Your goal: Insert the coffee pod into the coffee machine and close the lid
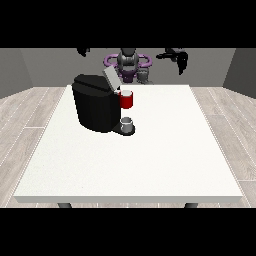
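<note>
One coffee machine [95, 107], lid [110, 79] raised, one cup [127, 125]

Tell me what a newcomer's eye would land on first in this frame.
The big black coffee machine on the white table, left of centre, its lid tilted up. Next, the red holder at its front, above a small grey cup. Both robot hands hang raised behind the table's far edge: one at the view's right, one at the left.

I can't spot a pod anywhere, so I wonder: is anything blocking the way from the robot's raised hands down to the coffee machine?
Nothing visible does. Both hands, one at the view's left and one at the view's right, hang high above the table's far edge. The coffee machine stands below with its lid tilted up. No separate pod can be made out.
</note>
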{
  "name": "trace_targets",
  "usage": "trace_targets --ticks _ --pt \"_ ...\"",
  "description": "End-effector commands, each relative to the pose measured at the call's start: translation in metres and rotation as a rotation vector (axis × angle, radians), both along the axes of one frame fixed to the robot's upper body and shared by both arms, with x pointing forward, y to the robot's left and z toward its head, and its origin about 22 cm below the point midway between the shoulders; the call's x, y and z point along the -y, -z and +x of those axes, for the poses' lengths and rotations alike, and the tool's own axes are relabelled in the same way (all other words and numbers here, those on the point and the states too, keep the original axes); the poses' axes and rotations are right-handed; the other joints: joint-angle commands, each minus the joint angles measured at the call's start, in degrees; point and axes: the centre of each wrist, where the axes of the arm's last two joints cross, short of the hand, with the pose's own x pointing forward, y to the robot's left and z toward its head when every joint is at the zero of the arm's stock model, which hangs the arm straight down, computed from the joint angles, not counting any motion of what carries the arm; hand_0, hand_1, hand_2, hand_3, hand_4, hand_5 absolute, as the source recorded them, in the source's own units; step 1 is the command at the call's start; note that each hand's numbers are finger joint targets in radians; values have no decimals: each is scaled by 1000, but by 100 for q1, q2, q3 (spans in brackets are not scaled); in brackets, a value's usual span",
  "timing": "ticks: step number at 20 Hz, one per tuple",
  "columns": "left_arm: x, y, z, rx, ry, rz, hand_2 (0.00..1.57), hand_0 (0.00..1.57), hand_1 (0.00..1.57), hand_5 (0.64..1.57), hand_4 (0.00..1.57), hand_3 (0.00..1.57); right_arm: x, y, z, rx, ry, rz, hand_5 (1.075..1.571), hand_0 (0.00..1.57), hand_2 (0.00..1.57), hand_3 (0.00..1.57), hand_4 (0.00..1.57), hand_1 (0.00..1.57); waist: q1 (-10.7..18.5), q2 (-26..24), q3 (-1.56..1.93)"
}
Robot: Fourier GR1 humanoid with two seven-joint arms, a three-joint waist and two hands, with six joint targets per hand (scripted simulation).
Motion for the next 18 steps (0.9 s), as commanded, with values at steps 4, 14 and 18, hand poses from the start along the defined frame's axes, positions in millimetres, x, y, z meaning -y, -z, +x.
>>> trace_targets --ticks 4,14,18 --pt "3 -11 -22 6 -20 -18 0 0 0 1571 0 0 -6 -1 5 15 -63 -22 1571 0 0 0 0 0 148 110 2" --pt "-7 -50 -23 127 5 -51 0 0 0 1571 0 0 4 -6 40 58 -26 23 1571 0 0 0 0 0 394 1068 3" --pt "19 -39 -40 120 0 -27 0 0 0 1571 0 0 -3 -12 57 49 -29 21 1571 0 0 0 0 0 339 1260 2"
